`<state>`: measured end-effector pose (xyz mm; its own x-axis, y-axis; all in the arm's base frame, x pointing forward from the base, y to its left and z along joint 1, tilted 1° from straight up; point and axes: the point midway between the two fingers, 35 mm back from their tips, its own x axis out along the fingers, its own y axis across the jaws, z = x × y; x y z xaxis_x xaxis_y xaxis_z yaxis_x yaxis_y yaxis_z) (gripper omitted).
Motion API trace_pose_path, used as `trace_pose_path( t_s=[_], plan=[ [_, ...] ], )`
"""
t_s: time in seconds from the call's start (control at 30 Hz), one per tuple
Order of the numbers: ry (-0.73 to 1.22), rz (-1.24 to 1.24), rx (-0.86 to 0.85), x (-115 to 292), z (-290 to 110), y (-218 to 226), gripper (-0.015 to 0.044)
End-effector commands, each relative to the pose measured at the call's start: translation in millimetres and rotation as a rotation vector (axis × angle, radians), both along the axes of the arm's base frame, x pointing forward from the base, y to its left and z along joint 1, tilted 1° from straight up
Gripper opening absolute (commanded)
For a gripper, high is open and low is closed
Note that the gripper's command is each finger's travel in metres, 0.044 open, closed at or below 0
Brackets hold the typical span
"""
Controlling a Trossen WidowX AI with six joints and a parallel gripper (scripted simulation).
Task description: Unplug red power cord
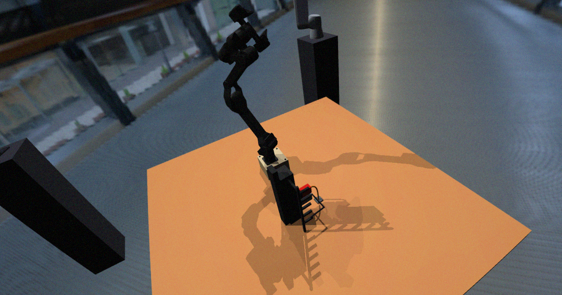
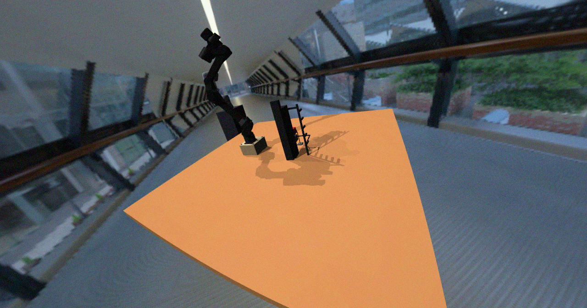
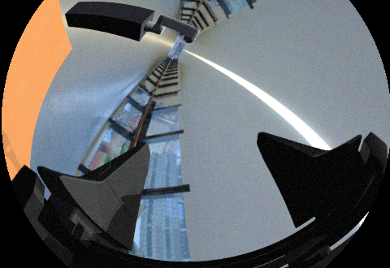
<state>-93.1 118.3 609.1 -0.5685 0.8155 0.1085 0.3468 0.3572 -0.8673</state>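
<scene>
The black power strip (image 1: 283,199) (image 2: 282,127) stands upright on the orange table (image 1: 196,222) (image 2: 328,224) just in front of the arm's base. The red plug (image 1: 304,188) (image 2: 294,130) sits against the strip's face near its top, among several black plugs on a thin black cord frame (image 1: 314,208). I cannot make out a red cord. My gripper (image 1: 262,39) (image 2: 203,53) (image 3: 205,144) is open and empty. It is raised high above the table, far from the plug and strip, and points out toward the hall.
A black post (image 1: 318,65) (image 2: 227,123) (image 3: 109,19) carrying a grey jointed arm stands at the table's far corner. A long black block (image 1: 51,206) stands by the table's left side. The table edge (image 3: 28,89) shows at the left of the wrist view.
</scene>
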Motion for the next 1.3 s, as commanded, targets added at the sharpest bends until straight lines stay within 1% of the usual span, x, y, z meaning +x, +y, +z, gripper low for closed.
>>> trace_pose_path(
  t_s=[0.0,0.1,0.27,0.33,0.5,0.63,0.8,0.9,1.03,1.27],
  plan=[
    [0.003,0.000,0.003,0,1,0,0.0374],
    [0.055,-0.004,0.043,8,9,3,0.0295],
    [0.202,-0.002,0.060,42,25,17,0.0164],
    [0.274,-0.005,0.068,58,31,23,0.0160],
    [0.528,-0.042,0.106,119,44,41,0.0160],
    [0.633,-0.079,0.125,151,44,50,0.0160],
    [0.832,-0.199,0.153,224,34,70,0.0160],
    [0.949,-0.295,0.163,270,18,80,0.0160],
    [1.094,-0.447,0.160,329,-13,90,0.0160],
    [1.309,-0.764,0.093,419,-96,98,0.0160]
  ],
)
